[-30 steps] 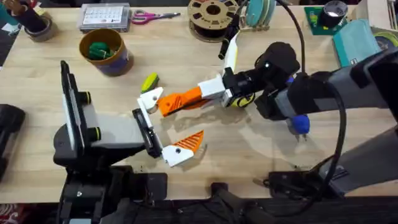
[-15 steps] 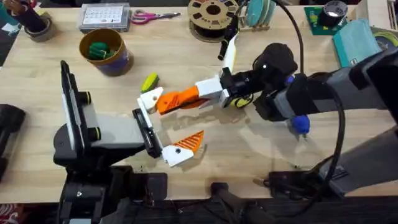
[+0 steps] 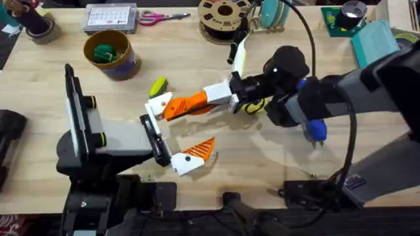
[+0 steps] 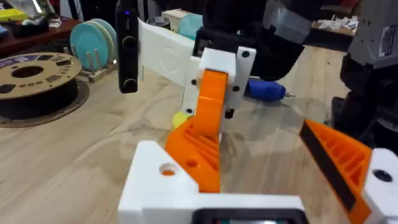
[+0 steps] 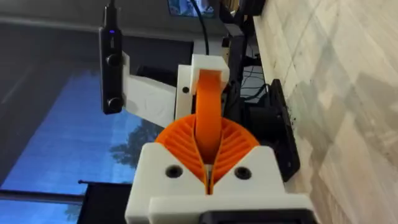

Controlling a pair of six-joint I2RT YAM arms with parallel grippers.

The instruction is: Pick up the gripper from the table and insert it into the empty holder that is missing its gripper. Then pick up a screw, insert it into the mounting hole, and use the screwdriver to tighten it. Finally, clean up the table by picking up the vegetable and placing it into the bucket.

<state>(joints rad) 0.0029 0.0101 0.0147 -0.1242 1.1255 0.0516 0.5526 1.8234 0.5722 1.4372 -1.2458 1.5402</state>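
The right gripper [image 3: 197, 101] reaches in from the right across the middle of the light wooden plank worktop [image 3: 275, 164], its jaws closed on the small orange ribbed triangular finger tip [image 3: 187, 103]. That tip's far-left end meets the white plastic jaw block [image 3: 157, 105] on the left gripper [image 3: 172, 134], whose jaws stand wide with nothing between them; its near block carries an orange tip [image 3: 200, 149]. The small yellow-green oblong toy vegetable [image 3: 157, 86] lies just beyond that block. The round tan-rimmed, dark blue tub [image 3: 110, 54] stands far left. The stubby blue screwdriver [image 3: 315, 130] lies under the right arm.
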